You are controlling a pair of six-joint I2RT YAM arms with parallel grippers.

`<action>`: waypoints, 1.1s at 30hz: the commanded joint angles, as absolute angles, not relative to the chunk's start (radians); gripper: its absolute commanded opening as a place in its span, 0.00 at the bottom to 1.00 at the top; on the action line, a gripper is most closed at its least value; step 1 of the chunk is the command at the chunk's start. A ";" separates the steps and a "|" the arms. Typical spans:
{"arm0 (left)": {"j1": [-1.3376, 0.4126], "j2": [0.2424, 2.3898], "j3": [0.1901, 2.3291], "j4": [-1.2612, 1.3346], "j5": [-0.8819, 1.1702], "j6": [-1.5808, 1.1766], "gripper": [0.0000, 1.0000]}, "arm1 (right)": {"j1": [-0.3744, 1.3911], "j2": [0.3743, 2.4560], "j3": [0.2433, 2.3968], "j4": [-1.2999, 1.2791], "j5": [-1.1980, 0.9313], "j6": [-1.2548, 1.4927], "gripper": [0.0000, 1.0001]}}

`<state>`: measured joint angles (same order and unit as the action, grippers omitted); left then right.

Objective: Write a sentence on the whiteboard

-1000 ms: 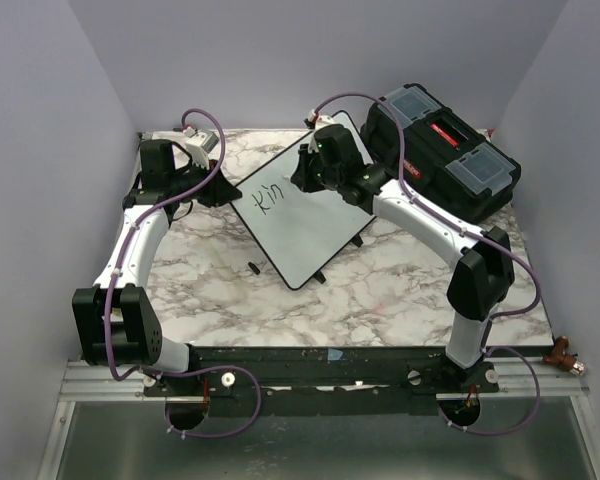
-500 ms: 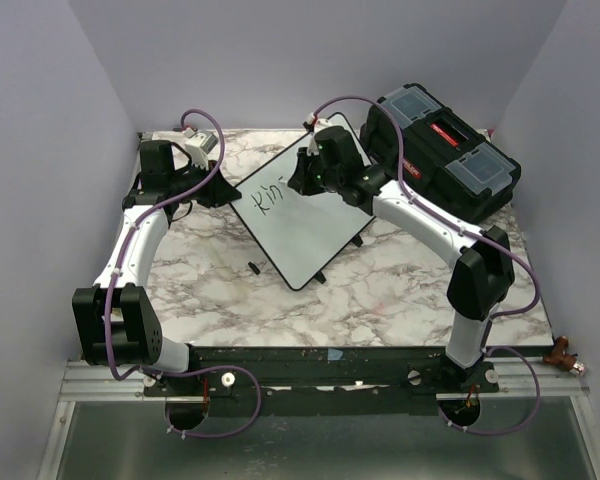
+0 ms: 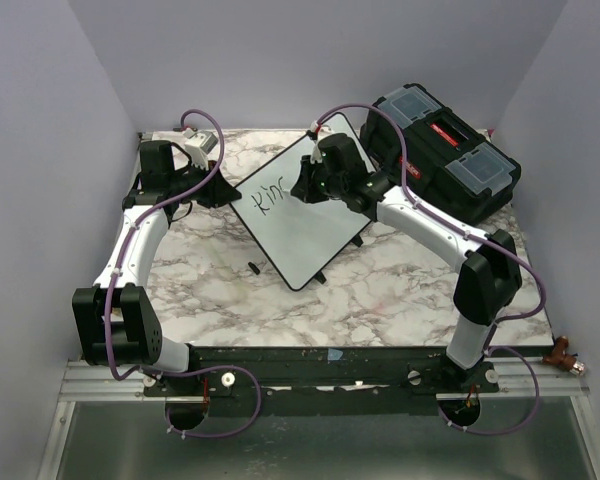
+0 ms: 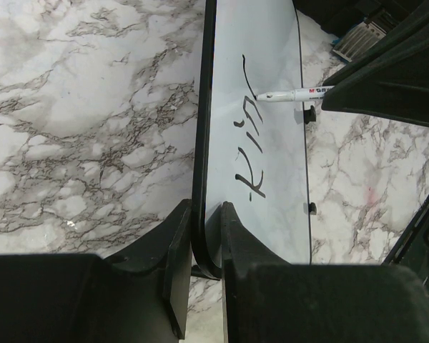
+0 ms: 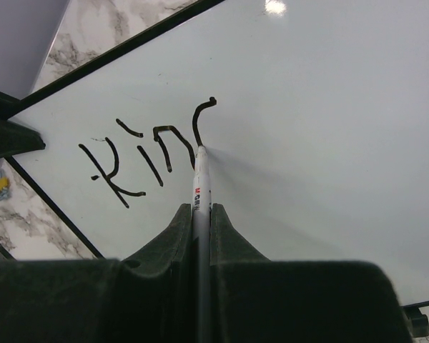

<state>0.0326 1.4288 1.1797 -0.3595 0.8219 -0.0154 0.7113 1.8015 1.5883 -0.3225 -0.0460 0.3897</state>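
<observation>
The whiteboard (image 3: 305, 225) lies slanted on the marble table, white with a thin black frame. Black lettering (image 3: 270, 193) reads "kin" plus a fresh curved stroke; it also shows in the right wrist view (image 5: 150, 153) and the left wrist view (image 4: 249, 153). My right gripper (image 5: 201, 211) is shut on a white marker (image 5: 200, 182), its tip touching the board at the foot of the curved stroke. My left gripper (image 4: 207, 218) is shut on the whiteboard's black frame edge (image 4: 200, 179) at the board's left corner (image 3: 232, 192).
A black plastic toolbox (image 3: 442, 150) with clear lid compartments stands at the back right, close behind the right arm. A small black cap (image 3: 253, 267) lies on the table left of the board's near corner. Purple walls enclose the table.
The right gripper moved the marker down along the board, adding a new curved stroke after "kin". The left gripper and the board stayed put.
</observation>
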 commanded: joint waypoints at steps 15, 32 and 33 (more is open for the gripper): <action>0.034 1.390 1.184 -0.296 0.819 0.066 0.00 | 0.709 1.841 1.690 -0.409 0.062 0.380 0.01; 0.034 1.386 1.186 -0.297 0.823 0.067 0.00 | 0.710 1.906 1.805 -0.434 0.076 0.391 0.01; 0.033 1.387 1.186 -0.298 0.823 0.067 0.00 | 0.710 1.912 1.814 -0.435 0.078 0.390 0.01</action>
<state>0.0322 1.4250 1.1793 -0.3531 0.8238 -0.0116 0.7113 1.8744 1.7611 -0.4129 0.0483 0.3897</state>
